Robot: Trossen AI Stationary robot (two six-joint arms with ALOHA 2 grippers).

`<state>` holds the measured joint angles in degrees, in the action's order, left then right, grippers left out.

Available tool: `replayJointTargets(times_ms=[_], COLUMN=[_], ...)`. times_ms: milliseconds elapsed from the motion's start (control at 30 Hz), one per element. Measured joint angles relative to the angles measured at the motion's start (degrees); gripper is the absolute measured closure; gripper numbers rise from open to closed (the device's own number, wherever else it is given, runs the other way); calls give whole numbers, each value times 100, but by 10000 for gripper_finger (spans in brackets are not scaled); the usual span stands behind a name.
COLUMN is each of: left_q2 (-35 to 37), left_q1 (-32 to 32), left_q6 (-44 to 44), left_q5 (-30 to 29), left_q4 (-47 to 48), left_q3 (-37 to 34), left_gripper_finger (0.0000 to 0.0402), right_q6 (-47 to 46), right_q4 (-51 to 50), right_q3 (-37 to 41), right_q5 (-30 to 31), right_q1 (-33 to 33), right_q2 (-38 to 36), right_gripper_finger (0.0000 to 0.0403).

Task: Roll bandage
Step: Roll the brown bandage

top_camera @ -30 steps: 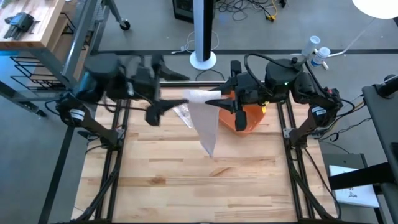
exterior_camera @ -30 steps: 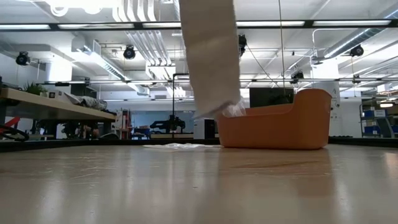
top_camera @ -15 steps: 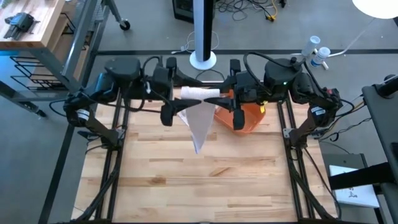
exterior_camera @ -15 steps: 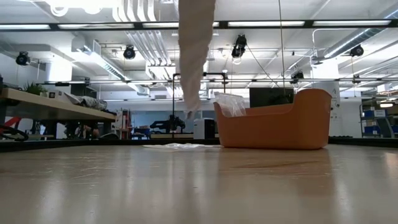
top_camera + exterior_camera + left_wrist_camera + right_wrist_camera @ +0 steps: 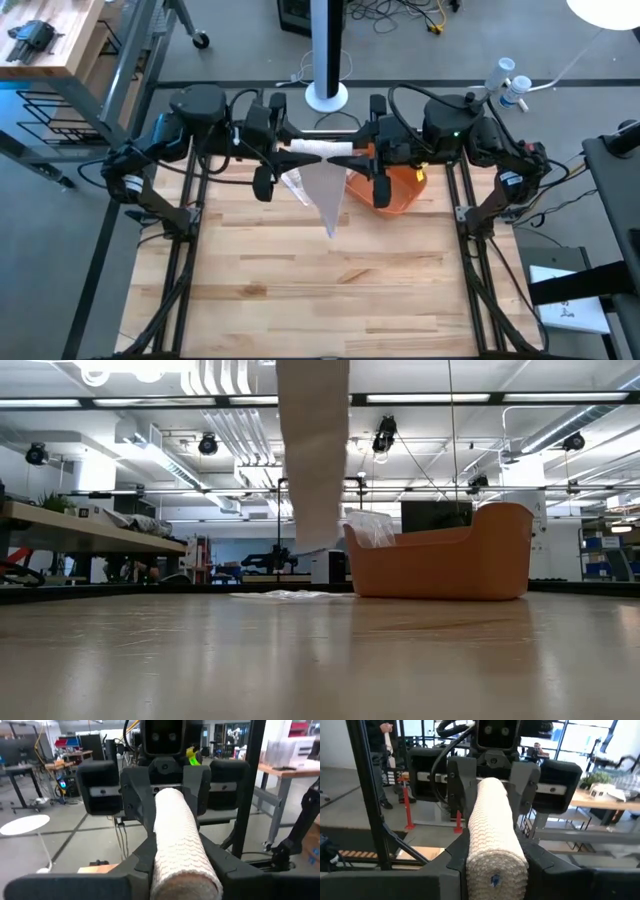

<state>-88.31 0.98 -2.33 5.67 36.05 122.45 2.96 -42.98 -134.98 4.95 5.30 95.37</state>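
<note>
— White bandage roll (image 5: pixel 322 148): where is it held?

— It is clamped level above the far part of the wooden surface (image 5: pixel 330 290), one end in the left pincer (image 5: pixel 283 150), the other in the right pincer (image 5: pixel 361 156). Both arms are stretched inward, facing each other.

— And the loose end?

— A tail of bandage (image 5: pixel 313 455) is seen hanging down, clear of the surface, beside an orange bin (image 5: pixel 440 555).

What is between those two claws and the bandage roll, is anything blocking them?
Nothing visible. The left gripper and the right gripper each clamp an end of the bandage roll, held in the air between them. Its loose tail hangs free, its end clear of the table, beside the orange bin.
</note>
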Motion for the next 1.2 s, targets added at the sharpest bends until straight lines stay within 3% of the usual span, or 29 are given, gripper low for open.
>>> replayJointTargets(times_ms=[133,467,633,933,1200], left_q2=[59,143,137,161,172], left_q1=[21,21,20,20,19], left_q6=[-443,-1899,-2492,-3116,-3863], left_q5=[-9,-14,89,573,588], left_q4=[9,149,400,785,1052], left_q3=[-1,433,597,649,643], left_gripper_finger=[320,312,313,312,311], right_q6=[-789,-2577,-3197,-4281,-5410], right_q4=[18,437,1265,1455,1512], right_q3=[0,-2,-2,-2,4], right_q5=[6,-73,-62,294,250], right_q1=[0,8,7,-9,12], right_q2=[2,-29,64,377,604], right_gripper_finger=[263,117,64,55,55])
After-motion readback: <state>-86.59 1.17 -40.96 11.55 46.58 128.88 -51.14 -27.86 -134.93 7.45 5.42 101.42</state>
